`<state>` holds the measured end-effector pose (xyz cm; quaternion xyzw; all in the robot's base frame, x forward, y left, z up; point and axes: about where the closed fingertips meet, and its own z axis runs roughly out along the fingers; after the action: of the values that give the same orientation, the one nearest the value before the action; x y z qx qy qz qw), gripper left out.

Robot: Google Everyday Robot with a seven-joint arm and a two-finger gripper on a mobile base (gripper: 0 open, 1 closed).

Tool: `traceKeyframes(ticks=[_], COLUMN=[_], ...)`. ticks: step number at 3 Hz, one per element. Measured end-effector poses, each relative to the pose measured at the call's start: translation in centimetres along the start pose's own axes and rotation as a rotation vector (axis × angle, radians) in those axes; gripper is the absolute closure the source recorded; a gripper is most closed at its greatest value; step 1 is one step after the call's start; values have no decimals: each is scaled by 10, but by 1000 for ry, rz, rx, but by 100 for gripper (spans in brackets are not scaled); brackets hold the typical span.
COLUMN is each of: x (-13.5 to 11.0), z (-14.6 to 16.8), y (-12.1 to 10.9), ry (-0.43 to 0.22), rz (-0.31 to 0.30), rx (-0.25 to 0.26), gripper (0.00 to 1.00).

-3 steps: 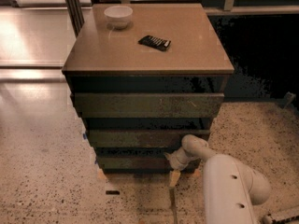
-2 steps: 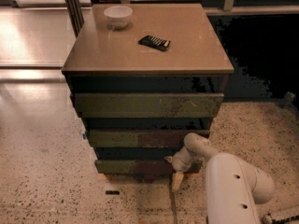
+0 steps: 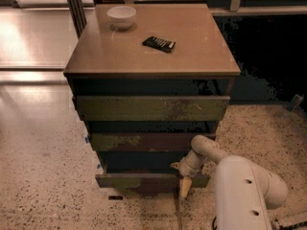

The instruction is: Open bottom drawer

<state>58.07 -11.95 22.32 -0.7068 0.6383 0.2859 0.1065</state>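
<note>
Nearest the camera, the bulky white robot arm [image 3: 244, 190] is reaching in from the lower right. Its pale-tipped gripper [image 3: 183, 178] is sitting against the upper edge of the bottom drawer [image 3: 139, 180], towards that drawer's right end. The gripper is open, not clenched on the edge.

Compared with a second ago, the gripper and the front under it are lying lower and nearer the camera. By my judgement the pull is taking effect and the drawer is well out, with a wide dark gap is showing behind the gripper. The opening is well along.

The bottom drawer is presenting as a flat, handle-less, dark olive-grey front with worn brownish patches, stretching mostly to the left of the gripper. It is standing well proud of the middle olive-grey drawer front [image 3: 139, 141] just above the gripper. Farther above, the widest scratched front [image 3: 148, 108] is appearing closed. Beyond it, a black rectangular object [image 3: 159, 43] and a small white bowl [image 3: 121, 17] are resting on the tan cabinet top [image 3: 192, 47].
</note>
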Motion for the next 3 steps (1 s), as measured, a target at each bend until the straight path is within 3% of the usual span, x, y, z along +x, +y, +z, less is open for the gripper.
traceKeyframes(ticks=[1, 3], x=[3, 11], z=[19, 31], y=[15, 8], ry=[52, 52], rz=[-6, 4], rx=[38, 35], gripper=[0, 0])
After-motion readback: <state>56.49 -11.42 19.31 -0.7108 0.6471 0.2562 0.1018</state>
